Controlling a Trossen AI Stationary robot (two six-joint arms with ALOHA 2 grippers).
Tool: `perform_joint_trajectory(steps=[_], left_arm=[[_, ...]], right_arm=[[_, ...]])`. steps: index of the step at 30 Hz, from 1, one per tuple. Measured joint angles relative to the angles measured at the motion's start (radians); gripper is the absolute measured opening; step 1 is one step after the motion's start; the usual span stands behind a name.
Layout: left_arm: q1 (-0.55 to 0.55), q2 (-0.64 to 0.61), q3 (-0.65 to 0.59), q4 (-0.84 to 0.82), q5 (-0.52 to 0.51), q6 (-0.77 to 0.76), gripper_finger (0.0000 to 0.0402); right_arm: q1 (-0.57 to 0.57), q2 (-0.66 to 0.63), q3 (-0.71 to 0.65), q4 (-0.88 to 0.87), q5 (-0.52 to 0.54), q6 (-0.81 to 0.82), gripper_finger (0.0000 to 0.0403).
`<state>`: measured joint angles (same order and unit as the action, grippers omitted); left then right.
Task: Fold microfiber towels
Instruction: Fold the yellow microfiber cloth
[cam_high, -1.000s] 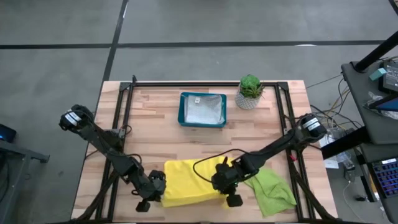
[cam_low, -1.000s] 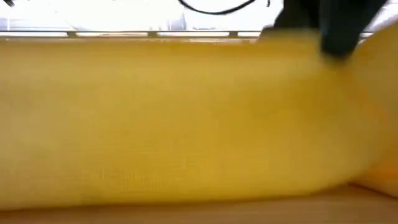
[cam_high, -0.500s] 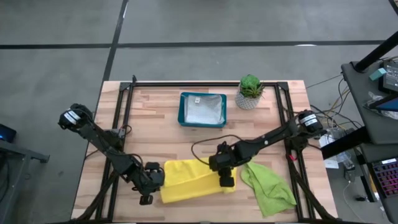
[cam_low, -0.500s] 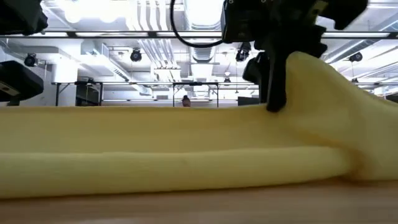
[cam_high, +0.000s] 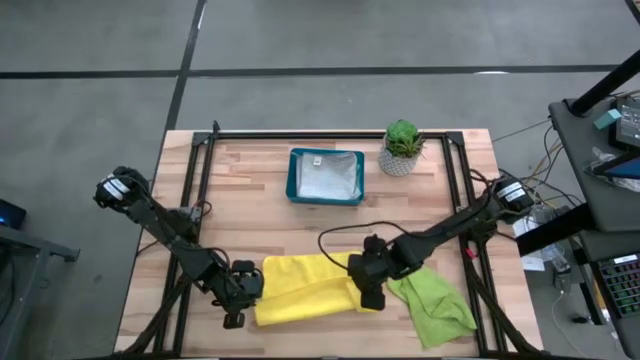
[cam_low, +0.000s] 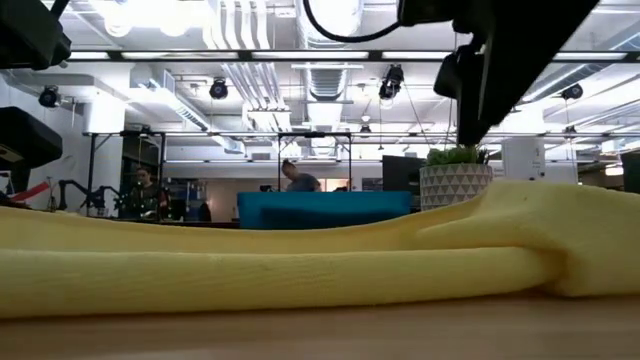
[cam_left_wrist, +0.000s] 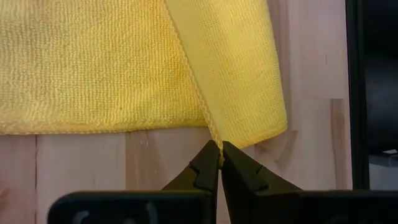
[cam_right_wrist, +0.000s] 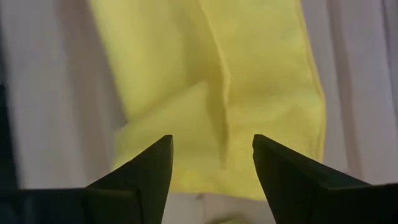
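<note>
While pinched at its left end by the left gripper (cam_left_wrist: 220, 163), yellow towel (cam_high: 305, 292) lengthwise left-right; right gripper (cam_right_wrist: 212, 163) spread.

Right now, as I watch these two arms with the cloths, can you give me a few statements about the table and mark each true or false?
1. The left end effector is shut on an edge of the yellow towel. True.
2. The right end effector is clamped on the lime green towel. False: it is open over the yellow towel.
3. The potted plant stands inside the teal tray. False: it stands beside it.
4. The lime green towel lies crumpled, unfolded. True.
</note>
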<state>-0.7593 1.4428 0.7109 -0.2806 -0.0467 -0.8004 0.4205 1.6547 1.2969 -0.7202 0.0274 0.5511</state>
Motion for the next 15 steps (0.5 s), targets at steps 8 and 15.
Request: perform_joint_trajectory(steps=[8, 15], left_arm=[[0.000, 0.000, 0.000, 0.001, 0.000, 0.001, 0.0000], [0.000, 0.000, 0.000, 0.001, -0.001, 0.001, 0.0000]], right_arm=[[0.020, 0.041, -0.060, 0.061, 0.078, 0.033, 0.0212], [0.020, 0.049, -0.157, 0.212, 0.023, 0.033, 0.0197]])
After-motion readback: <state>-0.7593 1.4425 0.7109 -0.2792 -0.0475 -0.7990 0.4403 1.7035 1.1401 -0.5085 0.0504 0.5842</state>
